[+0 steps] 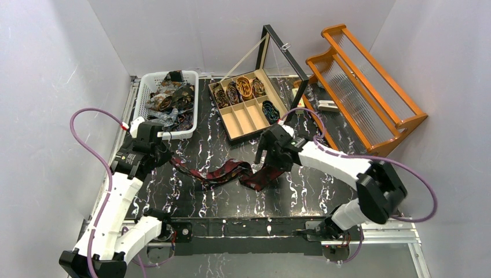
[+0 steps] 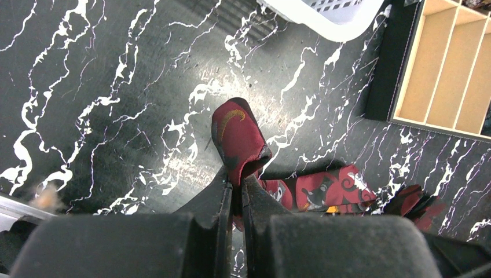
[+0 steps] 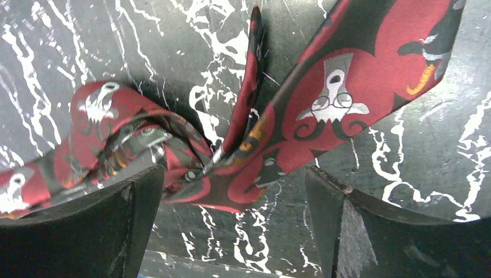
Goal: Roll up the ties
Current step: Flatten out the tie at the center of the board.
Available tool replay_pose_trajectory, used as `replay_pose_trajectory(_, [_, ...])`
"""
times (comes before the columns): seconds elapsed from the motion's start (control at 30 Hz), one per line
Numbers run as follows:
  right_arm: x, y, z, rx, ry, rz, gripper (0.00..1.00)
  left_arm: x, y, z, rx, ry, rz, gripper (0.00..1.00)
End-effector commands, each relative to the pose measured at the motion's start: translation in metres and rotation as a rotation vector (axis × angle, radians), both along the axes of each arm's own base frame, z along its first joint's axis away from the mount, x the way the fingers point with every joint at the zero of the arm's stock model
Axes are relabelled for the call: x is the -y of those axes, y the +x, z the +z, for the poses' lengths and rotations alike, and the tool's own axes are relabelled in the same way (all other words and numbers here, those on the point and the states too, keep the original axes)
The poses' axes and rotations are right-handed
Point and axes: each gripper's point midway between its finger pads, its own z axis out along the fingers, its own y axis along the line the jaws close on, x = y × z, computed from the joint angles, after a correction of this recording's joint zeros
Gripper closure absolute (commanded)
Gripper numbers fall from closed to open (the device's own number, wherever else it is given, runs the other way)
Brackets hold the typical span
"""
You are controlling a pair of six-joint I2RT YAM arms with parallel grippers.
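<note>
The left gripper [image 2: 234,186] pinches the thin end of a long red patterned cloth tie [image 1: 228,169] lying twisted on the black marble table [image 1: 191,200]. The right gripper [image 3: 231,191] stands wide apart over its fat end. Behind sit a white plastic basket [image 1: 194,104], a wooden divided box [image 1: 246,119] and an orange wooden rack [image 1: 370,92].

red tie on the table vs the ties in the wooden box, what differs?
Pose: the red tie lies unrolled, a crumpled strip on the table; the boxed ties are coils in compartments of the box.
Colour: the red tie is red with dark figures; the boxed ties are brown-gold, one bluish.
Contact: the left gripper is shut on the red tie's end; nothing touches the boxed ties.
Shared: patterned fabric.
</note>
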Motion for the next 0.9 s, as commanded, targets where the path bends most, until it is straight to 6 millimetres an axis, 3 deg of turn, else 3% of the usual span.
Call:
replay_pose_trajectory(0.0, [-0.007,0.008,-0.003,-0.112,-0.061,-0.139,0.04,-0.002,-0.012,-0.009,-0.042,0.004,-0.012,1.00])
replay_pose_trajectory(0.23, [0.004,0.013,-0.022,-0.173,-0.183,-0.256,0.19,-0.002,-0.014,-0.013,-0.059,0.012,-0.023,1.00])
replay_pose_trajectory(0.53, [0.012,0.009,-0.048,-0.209,-0.265,-0.260,0.31,-0.002,-0.014,-0.014,-0.072,0.016,-0.032,1.00])
replay_pose_trajectory(0.6, [0.014,0.012,-0.049,-0.201,-0.290,-0.252,0.42,-0.001,-0.014,-0.015,-0.075,0.014,-0.035,1.00])
replay_pose_trajectory(0.73, [0.021,0.024,-0.036,-0.127,-0.314,-0.253,0.67,-0.001,-0.014,-0.013,-0.076,0.015,-0.038,1.00])
replay_pose_trajectory(0.87, [0.020,0.041,0.005,0.035,-0.249,-0.187,0.88,-0.008,-0.015,-0.002,-0.078,0.050,-0.019,1.00])
